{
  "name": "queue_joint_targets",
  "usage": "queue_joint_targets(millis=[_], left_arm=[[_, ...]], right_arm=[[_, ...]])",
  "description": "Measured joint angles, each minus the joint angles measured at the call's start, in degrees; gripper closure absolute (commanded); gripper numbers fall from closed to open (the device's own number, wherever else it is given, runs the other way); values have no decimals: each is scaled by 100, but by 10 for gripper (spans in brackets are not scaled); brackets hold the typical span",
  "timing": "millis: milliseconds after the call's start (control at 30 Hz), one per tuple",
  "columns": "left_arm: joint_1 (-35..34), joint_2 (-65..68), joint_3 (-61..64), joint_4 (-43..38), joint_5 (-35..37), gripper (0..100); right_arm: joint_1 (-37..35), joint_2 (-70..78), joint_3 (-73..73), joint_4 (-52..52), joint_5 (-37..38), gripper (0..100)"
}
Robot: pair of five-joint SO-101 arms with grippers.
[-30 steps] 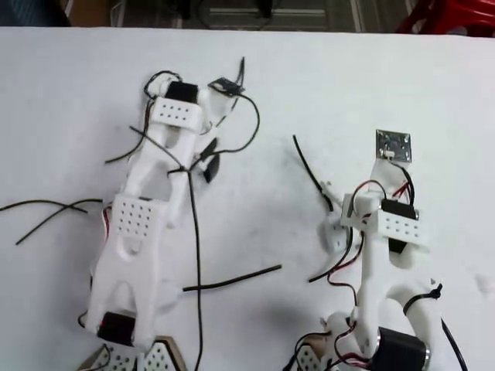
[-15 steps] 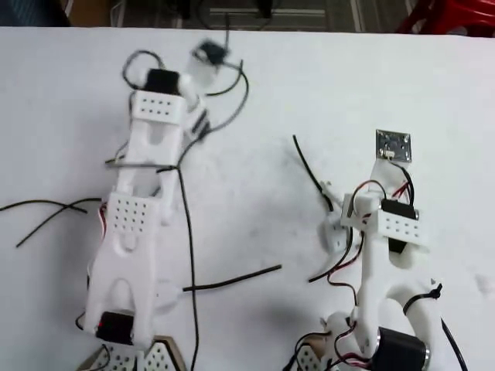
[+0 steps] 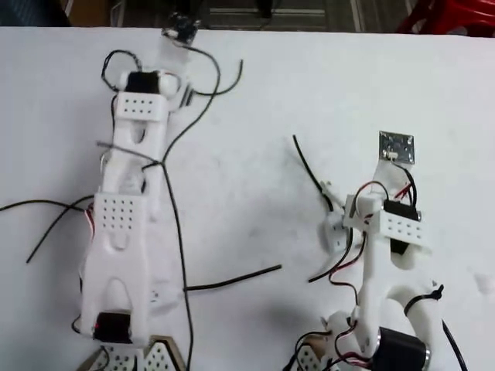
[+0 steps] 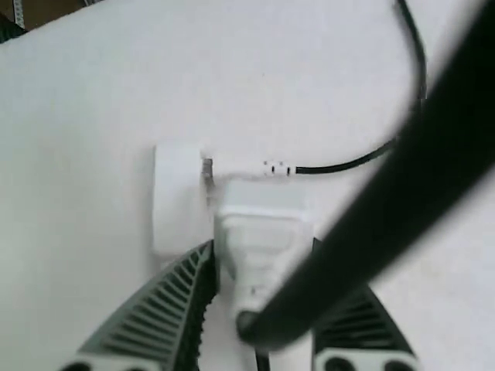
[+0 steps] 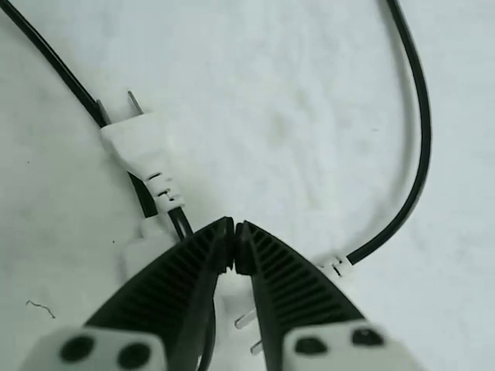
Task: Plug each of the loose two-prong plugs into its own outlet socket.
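On the desk (image 3: 255, 93) the left arm (image 3: 124, 201) stretches along the left side to the far edge; the right arm (image 3: 383, 255) stands at the near right, well apart from it; a loose cable (image 3: 232, 278) lies between them. A plug (image 4: 259, 232) sits between the fingers of the left gripper (image 4: 263, 270), just beside a socket (image 4: 176, 197); another cable (image 4: 387, 201) crosses in front of the plug's lower end. Ahead of the right gripper (image 5: 233, 236), whose fingertips touch, lies a second plug (image 5: 143, 147); the prongs of a third plug (image 5: 246, 317) lie under its fingers.
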Motion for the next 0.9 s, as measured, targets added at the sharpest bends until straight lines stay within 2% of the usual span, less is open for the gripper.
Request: queue_joint_targets(millis=[100,233,300,500,667,900], left_arm=[[-132,0,527,-563,0,931],[-202,0,958,-897,0,732],[-211,0,993,-932,-9,664],[-273,-9,1002,-703,-18,651],[-589,0,246,-18,26,650],[-1213,-9,-1996,1776,26,649]], right_arm=[[0,0,0,0,0,978],[-9,0,0,0,0,977],[-9,0,0,0,0,977],[-18,0,35,0,0,977],[-9,0,35,0,0,977],[-9,0,35,0,0,977]])
